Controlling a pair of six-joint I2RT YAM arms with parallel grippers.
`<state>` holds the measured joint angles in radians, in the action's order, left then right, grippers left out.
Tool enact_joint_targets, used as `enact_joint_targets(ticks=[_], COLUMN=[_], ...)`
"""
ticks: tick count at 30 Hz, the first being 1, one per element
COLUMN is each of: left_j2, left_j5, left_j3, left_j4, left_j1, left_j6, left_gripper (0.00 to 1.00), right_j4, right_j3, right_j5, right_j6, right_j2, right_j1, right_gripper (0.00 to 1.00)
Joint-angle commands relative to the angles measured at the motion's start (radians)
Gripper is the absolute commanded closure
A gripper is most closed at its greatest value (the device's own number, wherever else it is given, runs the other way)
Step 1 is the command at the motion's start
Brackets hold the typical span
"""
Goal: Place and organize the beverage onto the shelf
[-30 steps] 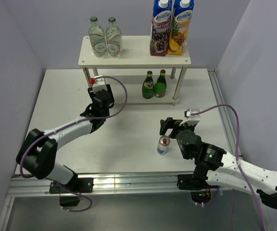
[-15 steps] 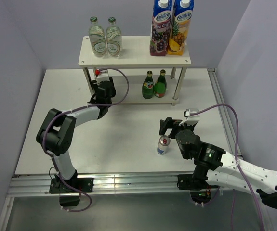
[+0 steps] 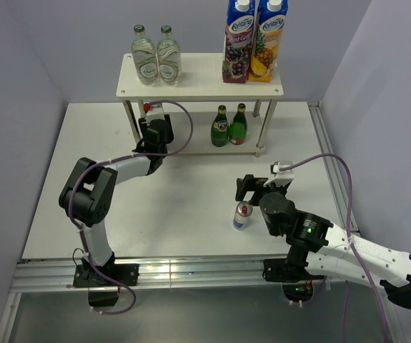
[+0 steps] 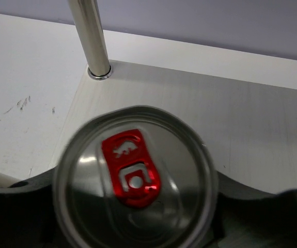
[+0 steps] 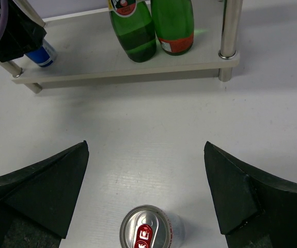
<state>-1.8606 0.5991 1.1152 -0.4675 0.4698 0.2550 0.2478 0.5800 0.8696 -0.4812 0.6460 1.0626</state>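
The left end effector [image 3: 152,118] grips the held can [image 4: 135,181] between its dark fingers at the left end of the shelf's [image 3: 198,82] lower board, beside a polished steel leg [image 4: 90,36]. Whether the can's base touches the board is hard to tell. Its round silver lid carries a red tab, and its side is cut off in the wrist view. The right end effector [image 5: 145,181] hangs wide open above the loose can [image 5: 147,232], which stands upright on the matte white bench [image 3: 176,200], apart from both fingers. Two dark green glass bottles [image 5: 138,26] stand side by side right of the lower board's middle. Two clear bottles [image 3: 144,53] and two tall cartons [image 3: 239,39] sit on the smooth cream top board, and the left end effector's own body hides its fingertips from above.
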Motion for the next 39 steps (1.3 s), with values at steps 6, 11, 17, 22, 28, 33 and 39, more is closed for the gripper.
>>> enact_joint_targets(ticks=[6, 11, 17, 22, 28, 33, 39], left_j2=[0.044, 0.130, 0.265, 0.444, 0.615, 0.682, 0.727], left_j5=[-0.024, -0.021, 0.021, 0.051, -0.048, -0.201, -0.353], left_j3=[0.031, -0.017, -0.083, -0.195, -0.370, -0.482, -0.609], left_j4=[-0.037, -0.004, 0.081, 0.145, 0.187, 0.169, 0.042], left_j1=[-0.007, 0.009, 0.075, 0.188, 0.447, 0.625, 0.748], left_j6=[-0.008, -0.005, 0.006, 0.029, 0.070, 0.089, 0.115], left_gripper=[0.04, 0.01, 0.01, 0.01, 0.01, 0.01, 0.01], right_j4=[-0.024, -0.022, -0.024, -0.021, -0.024, -0.018, -0.012], right_j3=[0.001, 0.001, 0.001, -0.002, -0.002, 0.001, 0.000], right_j5=[0.008, 0.008, 0.005, 0.006, 0.000, 0.012, 0.032], right_j6=[0.001, 0.000, -0.002, -0.002, 0.000, -0.002, -0.008], right_j2=[-0.002, -0.008, -0.020, -0.028, -0.025, -0.025, -0.025], right_j1=[0.004, 0.004, 0.004, 0.004, 0.004, 0.004, 0.004], right_gripper=[0.00, 0.01, 0.01, 0.01, 0.01, 0.01, 0.01])
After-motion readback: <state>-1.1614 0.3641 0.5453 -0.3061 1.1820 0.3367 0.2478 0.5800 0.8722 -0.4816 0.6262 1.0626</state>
